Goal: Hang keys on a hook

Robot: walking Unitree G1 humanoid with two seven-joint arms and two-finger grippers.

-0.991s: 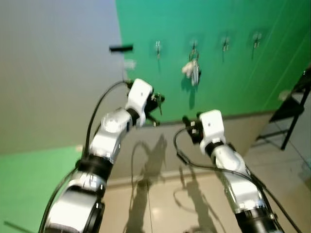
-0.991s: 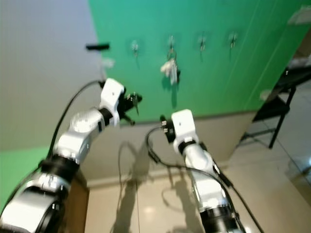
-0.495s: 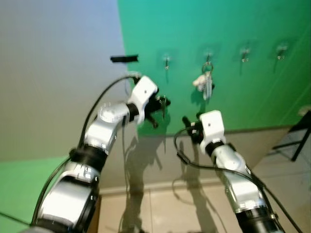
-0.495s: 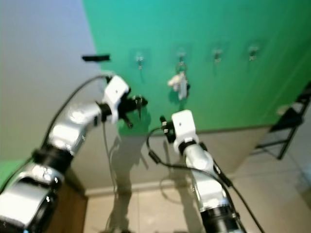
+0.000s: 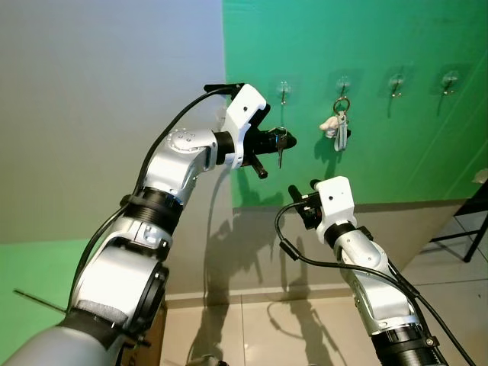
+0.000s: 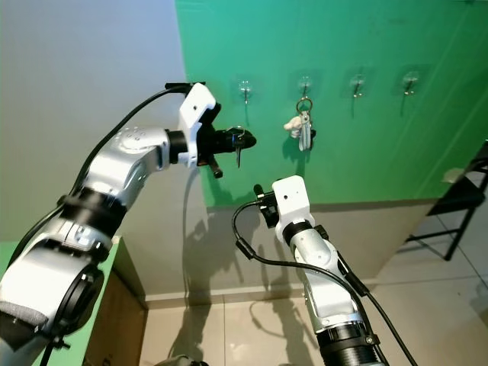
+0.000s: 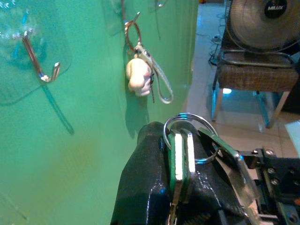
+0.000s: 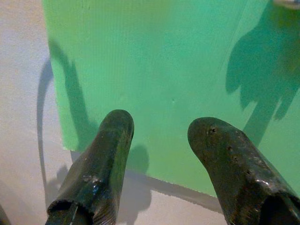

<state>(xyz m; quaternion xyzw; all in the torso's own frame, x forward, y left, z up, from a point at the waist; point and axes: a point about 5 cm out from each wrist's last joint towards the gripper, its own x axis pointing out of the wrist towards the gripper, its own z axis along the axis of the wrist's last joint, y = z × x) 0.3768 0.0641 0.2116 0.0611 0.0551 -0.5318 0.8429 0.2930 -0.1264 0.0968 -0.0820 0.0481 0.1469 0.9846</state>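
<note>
- Now, your left gripper (image 5: 276,142) was clamped on the keys (image 7: 183,157), just below the empty hook (image 5: 284,92), ring upward.
- Best, by my read: lift, keep the ring (image 7: 189,123) open toward that hook, slip it over, then release.
- Right gripper (image 8: 159,157) hung spread, well below the hook.

A green wall panel (image 5: 366,152) meets a grey wall (image 5: 99,114) above a glossy tiled floor (image 5: 252,328). A keyring with a small white charm (image 5: 329,125) already hangs on the panel. A black metal rack (image 5: 465,221) stands at the right; a fan (image 7: 268,23) sits on a wicker stool (image 7: 251,77).
</note>
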